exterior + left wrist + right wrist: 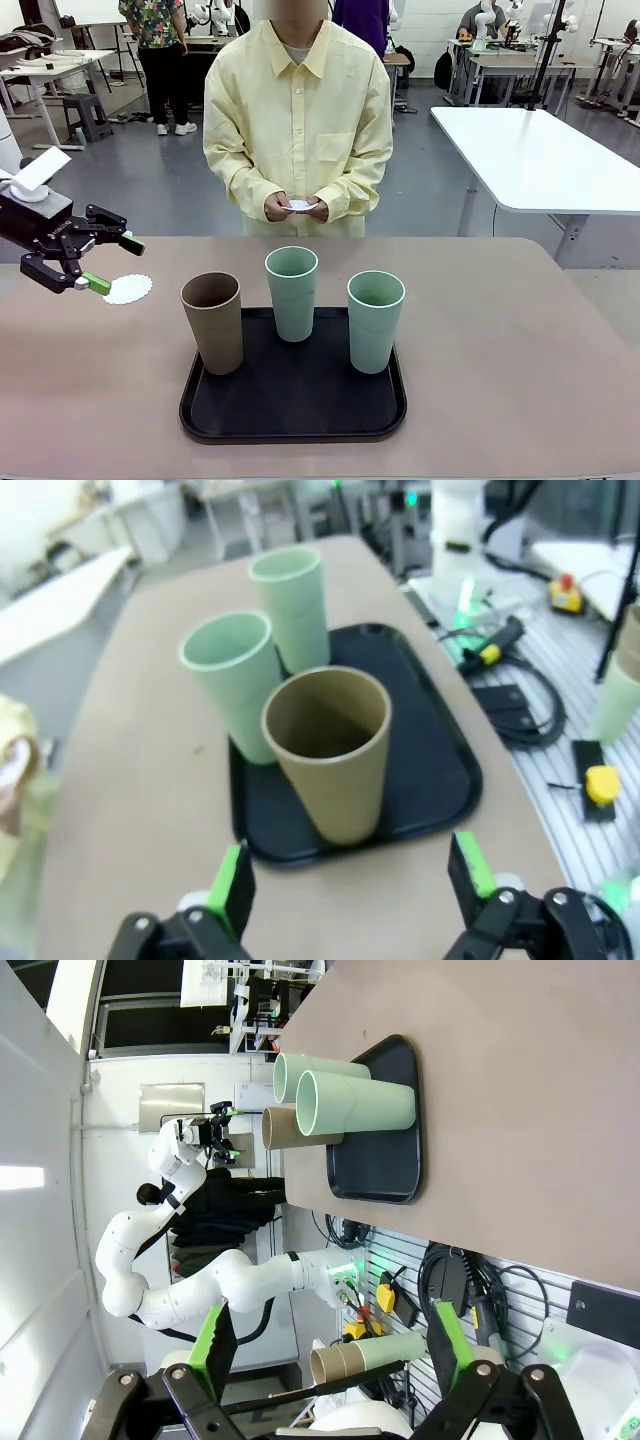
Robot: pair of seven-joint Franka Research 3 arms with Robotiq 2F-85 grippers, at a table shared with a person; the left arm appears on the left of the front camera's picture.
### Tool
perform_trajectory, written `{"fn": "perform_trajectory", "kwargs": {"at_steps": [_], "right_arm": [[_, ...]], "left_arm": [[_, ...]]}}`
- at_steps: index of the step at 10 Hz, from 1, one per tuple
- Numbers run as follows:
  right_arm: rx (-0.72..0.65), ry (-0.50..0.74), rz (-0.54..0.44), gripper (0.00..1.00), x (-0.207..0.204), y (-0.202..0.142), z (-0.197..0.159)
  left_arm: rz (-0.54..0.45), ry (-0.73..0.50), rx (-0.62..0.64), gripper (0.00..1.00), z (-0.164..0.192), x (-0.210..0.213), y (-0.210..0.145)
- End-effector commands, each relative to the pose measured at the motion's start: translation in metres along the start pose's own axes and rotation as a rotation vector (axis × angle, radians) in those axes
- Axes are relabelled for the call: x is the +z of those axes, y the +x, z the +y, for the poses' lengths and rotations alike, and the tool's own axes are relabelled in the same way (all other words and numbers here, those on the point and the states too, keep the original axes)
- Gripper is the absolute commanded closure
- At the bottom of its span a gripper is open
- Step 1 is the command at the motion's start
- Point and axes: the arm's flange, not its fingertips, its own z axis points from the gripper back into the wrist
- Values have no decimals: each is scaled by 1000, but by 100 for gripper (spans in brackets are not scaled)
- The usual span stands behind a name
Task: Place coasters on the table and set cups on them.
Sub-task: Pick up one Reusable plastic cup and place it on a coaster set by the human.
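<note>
The left gripper (114, 264) is seen with its jaws spread wide and nothing held between them. One coaster (127, 289) is laid flat on the table (520, 340), just beside the lower fingertip and outside the gap; whether they touch cannot be told. Beyond the jaws, the cups (291, 292) are stood on the black tray (290, 395). White paper (300, 205) is held in the person's hands (278, 208). The right gripper (332, 1338) is likewise spread wide and empty.

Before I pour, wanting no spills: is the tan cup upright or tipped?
Upright: the tan cup stands on its base on the black tray, mouth facing up.
</note>
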Motion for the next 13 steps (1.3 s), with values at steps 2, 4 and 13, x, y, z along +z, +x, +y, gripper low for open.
{"fn": "perform_trajectory", "kwargs": {"at_steps": [2, 4, 13], "right_arm": [[17, 14, -4, 0, 1, 2, -1], [17, 14, -4, 0, 1, 2, -1], [17, 14, -4, 0, 1, 2, -1]], "left_arm": [[-3, -14, -41, 0, -2, 3, 2], [-3, -14, -41, 0, -2, 3, 2], [-35, 174, 139, 0, -7, -28, -64]]}}
